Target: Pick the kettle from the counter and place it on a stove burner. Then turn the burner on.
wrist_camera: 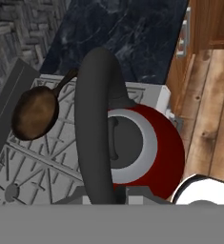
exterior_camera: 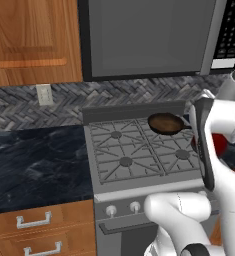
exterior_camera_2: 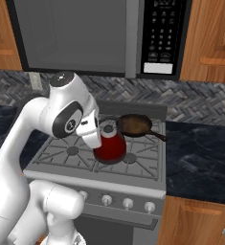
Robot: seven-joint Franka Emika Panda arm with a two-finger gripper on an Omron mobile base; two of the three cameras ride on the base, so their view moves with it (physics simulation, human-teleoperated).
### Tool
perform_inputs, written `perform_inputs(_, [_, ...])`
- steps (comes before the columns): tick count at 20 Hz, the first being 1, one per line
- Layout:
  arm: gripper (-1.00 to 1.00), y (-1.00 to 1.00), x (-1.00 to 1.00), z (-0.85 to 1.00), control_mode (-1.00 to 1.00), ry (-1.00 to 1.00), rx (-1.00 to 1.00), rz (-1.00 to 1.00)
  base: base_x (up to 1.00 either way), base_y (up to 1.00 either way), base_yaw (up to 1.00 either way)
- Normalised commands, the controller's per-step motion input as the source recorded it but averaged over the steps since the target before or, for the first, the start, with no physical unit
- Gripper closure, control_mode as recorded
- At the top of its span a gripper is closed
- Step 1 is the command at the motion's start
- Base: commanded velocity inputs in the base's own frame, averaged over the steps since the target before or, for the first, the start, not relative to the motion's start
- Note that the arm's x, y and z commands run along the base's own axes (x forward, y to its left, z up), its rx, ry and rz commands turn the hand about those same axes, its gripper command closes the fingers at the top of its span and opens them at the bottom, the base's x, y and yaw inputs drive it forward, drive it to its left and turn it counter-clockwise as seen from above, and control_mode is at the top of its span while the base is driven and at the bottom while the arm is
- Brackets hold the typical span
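The red kettle (exterior_camera_2: 111, 147) with its silvery lid (wrist_camera: 144, 147) hangs over the right side of the grey stove (exterior_camera_2: 61, 160), close to the front right stove burner (exterior_camera_2: 131, 157). Whether it touches the grate I cannot tell. My gripper (wrist_camera: 103, 198) is shut on the kettle's dark arched handle (wrist_camera: 95, 124), coming down from above. In the left base view my arm covers most of the kettle (exterior_camera: 220, 143). The front right burner (exterior_camera: 183, 154) shows bare there. The black counter (exterior_camera_2: 200, 153) lies right of the stove.
A brown skillet (exterior_camera_2: 134, 124) sits on the back right burner, its handle pointing right, just behind the kettle. Several knobs (exterior_camera_2: 106, 199) line the stove front. A microwave (exterior_camera_2: 109, 38) hangs overhead. More counter (exterior_camera: 34, 160) stretches left of the stove.
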Motion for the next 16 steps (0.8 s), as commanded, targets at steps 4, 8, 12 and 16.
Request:
perform_inputs(4, [1.00,0.00,0.36,-0.13,-1.00,0.00,0.00,0.00,0.00,0.00,0.00])
perform_inputs(8, [1.00,0.00,0.34,-0.24,-1.00,0.00,0.00,0.01,0.00,0.00,0.00])
perform_inputs(12, [1.00,0.00,0.23,-0.28,-1.00,0.00,0.00,0.01,0.00,0.00,0.00])
perform_inputs(16, [1.00,0.00,0.14,-0.22,-1.00,0.00,0.00,0.00,0.00,0.00,0.00])
